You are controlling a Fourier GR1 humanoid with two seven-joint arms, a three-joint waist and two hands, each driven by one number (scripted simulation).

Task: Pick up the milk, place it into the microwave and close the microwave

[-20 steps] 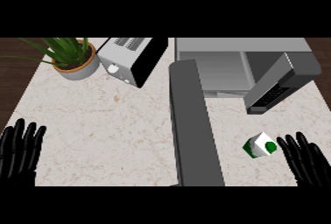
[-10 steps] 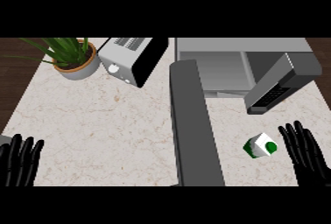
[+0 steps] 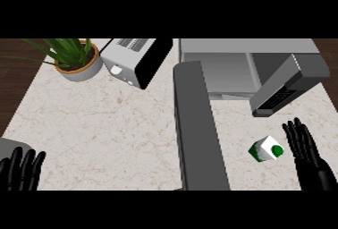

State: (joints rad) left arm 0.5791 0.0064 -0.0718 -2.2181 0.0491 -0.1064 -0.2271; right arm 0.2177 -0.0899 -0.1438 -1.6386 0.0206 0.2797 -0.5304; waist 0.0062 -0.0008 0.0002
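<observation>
Milk (image 3: 267,150) here is a small white carton with green on it, a round green spot on the face toward 3 o'clock and a green edge on the 9 o'clock side. It sits tilted a bit off square on the pale marble desk (image 3: 99,125), down around 4 o'clock in the head view.

The right hand (image 3: 309,156) is just beside it at the carton's 3 o'clock, with a thin strip of desk between them, so not touching as far as I can see. Fingers are straight and slightly fanned, pointing to about 11–12 o'clock, tips reaching past the carton's far end. It's holding nothing, totally released.

The left hand (image 3: 22,170) is resting way over at 8 o'clock by the lower edge, fingers up and relaxed, also released.

At the milk's 9 o'clock there's a long dark grey slab (image 3: 198,134) running from 12 to 6. The microwave (image 3: 224,71) is up at the milk's 11–12 o'clock.
</observation>
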